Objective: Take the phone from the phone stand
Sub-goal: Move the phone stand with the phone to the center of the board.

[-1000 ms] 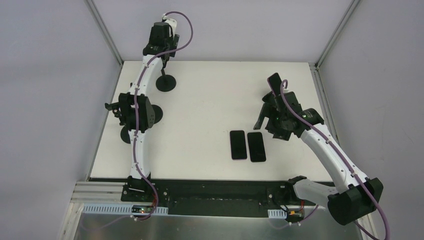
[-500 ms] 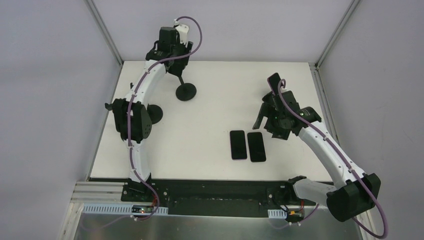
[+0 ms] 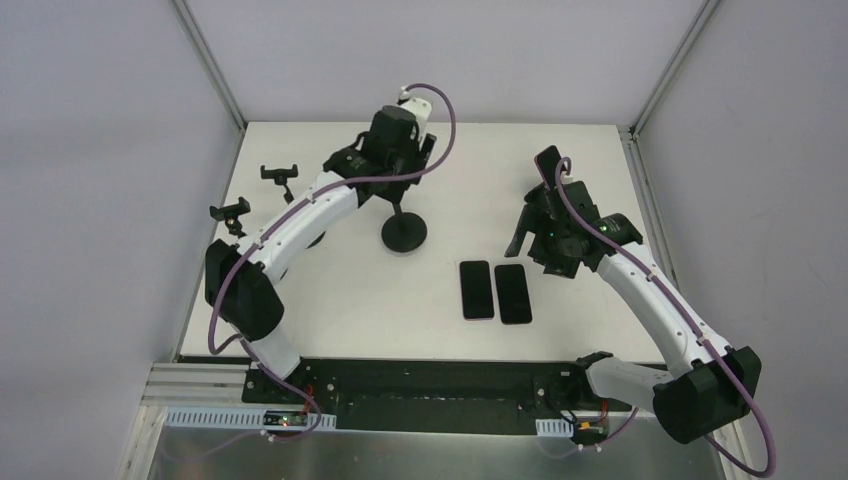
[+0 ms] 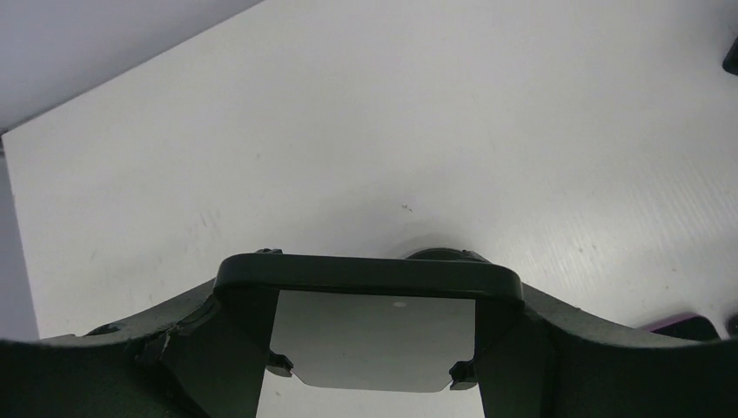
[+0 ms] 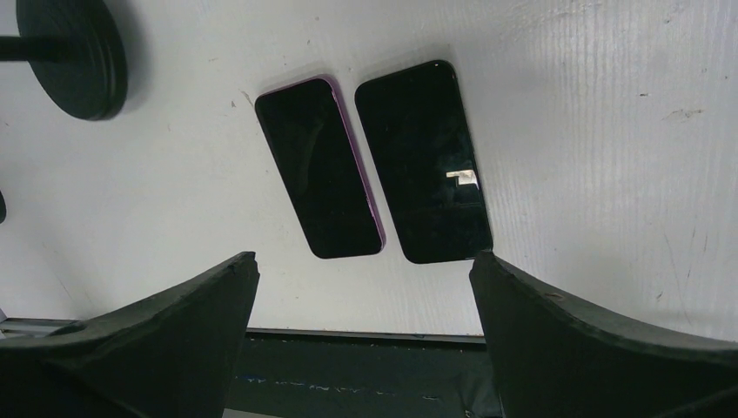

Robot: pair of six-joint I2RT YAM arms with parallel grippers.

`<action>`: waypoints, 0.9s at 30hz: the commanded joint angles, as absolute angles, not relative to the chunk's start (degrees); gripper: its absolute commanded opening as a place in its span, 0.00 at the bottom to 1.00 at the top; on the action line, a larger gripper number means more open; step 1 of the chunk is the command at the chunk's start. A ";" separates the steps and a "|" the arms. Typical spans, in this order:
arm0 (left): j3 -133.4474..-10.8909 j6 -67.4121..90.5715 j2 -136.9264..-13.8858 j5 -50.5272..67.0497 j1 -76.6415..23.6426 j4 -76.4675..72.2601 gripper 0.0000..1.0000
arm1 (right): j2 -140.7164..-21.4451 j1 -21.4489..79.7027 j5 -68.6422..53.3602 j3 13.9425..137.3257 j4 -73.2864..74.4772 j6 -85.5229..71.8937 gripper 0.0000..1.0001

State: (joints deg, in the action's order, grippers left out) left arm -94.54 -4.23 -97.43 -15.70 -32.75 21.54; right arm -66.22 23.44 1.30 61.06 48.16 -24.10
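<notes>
On the table (image 3: 470,170), a purple-edged phone (image 5: 318,165) lies flat.

A: What sits in the end effector (image 4: 370,300)?
B: The phone stand (image 4: 365,274), a phone in it pinched from both sides, its glossy face pale grey.
A: Anything else?
B: Its base (image 4: 444,254) behind; a phone (image 4: 683,324) corner lower right.
</notes>
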 commanded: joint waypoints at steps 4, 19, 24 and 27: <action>-88.69 4.13 -89.57 -48.61 -44.60 17.53 0.00 | -65.05 23.19 2.01 61.57 48.16 -23.23 0.97; -86.05 14.01 -86.50 -60.11 -56.19 23.84 0.00 | -64.82 23.19 2.33 61.64 49.02 -22.69 0.97; -87.37 17.31 -85.77 -57.18 -56.28 28.08 0.00 | -65.43 23.13 2.36 61.77 48.96 -22.59 0.97; -88.81 19.90 -86.04 -55.34 -56.39 32.14 0.00 | -65.91 23.12 2.11 62.04 49.01 -22.55 0.97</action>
